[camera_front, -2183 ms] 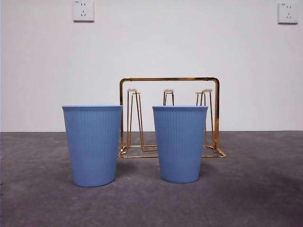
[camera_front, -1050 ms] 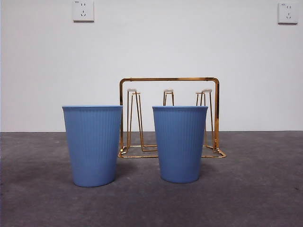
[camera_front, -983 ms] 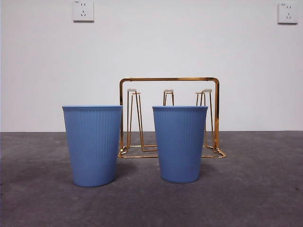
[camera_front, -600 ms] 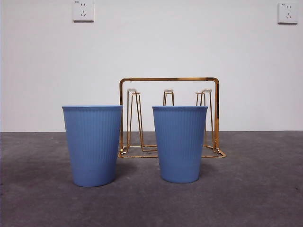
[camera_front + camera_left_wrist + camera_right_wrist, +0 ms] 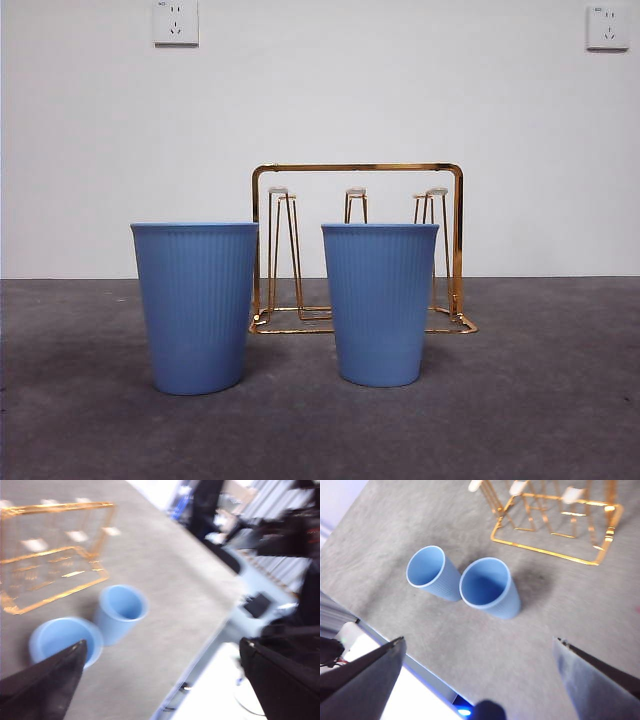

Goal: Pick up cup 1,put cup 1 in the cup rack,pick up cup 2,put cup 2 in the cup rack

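Observation:
Two ribbed blue cups stand upright on the grey table, the left cup [image 5: 196, 305] and the right cup [image 5: 380, 300]. The gold wire cup rack [image 5: 357, 168] stands empty just behind them. The blurred left wrist view shows both cups [image 5: 120, 611] [image 5: 62, 641] and the rack [image 5: 50, 555] far below my left gripper [image 5: 162, 680], which is open and empty. The right wrist view shows the cups [image 5: 431, 572] [image 5: 490, 587] and the rack [image 5: 555, 520] far below my right gripper [image 5: 480, 675], also open and empty. Neither gripper shows in the front view.
A white wall with two power sockets [image 5: 176, 22] [image 5: 608, 27] rises behind the table. The table's edge [image 5: 395, 655] runs close to the cups in the right wrist view. Blurred dark equipment [image 5: 280, 530] lies beyond the table in the left wrist view.

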`<state>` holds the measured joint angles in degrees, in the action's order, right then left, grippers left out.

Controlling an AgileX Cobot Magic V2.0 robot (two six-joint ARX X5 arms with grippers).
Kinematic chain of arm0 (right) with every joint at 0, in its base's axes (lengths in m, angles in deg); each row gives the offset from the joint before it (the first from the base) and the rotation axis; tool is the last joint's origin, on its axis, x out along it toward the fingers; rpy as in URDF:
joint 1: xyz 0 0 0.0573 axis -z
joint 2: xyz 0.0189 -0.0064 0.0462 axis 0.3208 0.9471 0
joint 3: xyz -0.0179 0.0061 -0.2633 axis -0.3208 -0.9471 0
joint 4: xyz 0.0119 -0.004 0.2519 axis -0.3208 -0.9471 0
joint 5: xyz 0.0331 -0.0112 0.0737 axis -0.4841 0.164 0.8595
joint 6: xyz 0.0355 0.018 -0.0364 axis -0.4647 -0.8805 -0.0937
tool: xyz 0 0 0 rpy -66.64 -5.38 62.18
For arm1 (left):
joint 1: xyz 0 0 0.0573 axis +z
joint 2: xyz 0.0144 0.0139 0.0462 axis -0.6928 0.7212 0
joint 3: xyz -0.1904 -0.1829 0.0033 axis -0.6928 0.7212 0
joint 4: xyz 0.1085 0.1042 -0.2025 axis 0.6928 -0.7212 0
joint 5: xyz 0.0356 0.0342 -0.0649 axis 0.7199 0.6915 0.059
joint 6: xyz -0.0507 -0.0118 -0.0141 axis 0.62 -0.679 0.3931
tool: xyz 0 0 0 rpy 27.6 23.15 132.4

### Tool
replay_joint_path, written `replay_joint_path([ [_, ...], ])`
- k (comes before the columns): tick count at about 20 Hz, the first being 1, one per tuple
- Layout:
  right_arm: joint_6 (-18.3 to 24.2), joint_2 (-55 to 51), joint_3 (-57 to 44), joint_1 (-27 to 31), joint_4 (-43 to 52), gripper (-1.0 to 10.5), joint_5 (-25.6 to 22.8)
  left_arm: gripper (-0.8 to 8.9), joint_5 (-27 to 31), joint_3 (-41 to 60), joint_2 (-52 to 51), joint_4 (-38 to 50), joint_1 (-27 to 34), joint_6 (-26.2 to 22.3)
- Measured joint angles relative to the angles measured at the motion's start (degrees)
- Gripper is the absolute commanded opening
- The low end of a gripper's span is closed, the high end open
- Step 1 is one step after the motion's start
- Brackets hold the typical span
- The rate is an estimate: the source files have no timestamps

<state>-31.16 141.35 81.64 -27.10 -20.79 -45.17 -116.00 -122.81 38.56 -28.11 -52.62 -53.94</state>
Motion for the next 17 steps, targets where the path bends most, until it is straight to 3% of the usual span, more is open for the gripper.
replay_joint_path([
  [8, -5.84, 22.80, 7.13, -15.65, 5.16, 4.9, -16.46, 7.24, -4.42, 0.00, 3.45, 3.61, -3.76, 3.85],
  [10, -6.34, 28.30, 9.25, -18.86, 6.86, 4.3, -19.52, 7.24, -4.42, 0.00, 4.35, 3.63, -4.44, 3.89],
  [17, -8.02, 40.44, 11.06, -22.36, 10.16, 4.3, -25.49, 7.24, -4.44, 0.00, 5.20, 4.59, -6.29, 3.89],
])
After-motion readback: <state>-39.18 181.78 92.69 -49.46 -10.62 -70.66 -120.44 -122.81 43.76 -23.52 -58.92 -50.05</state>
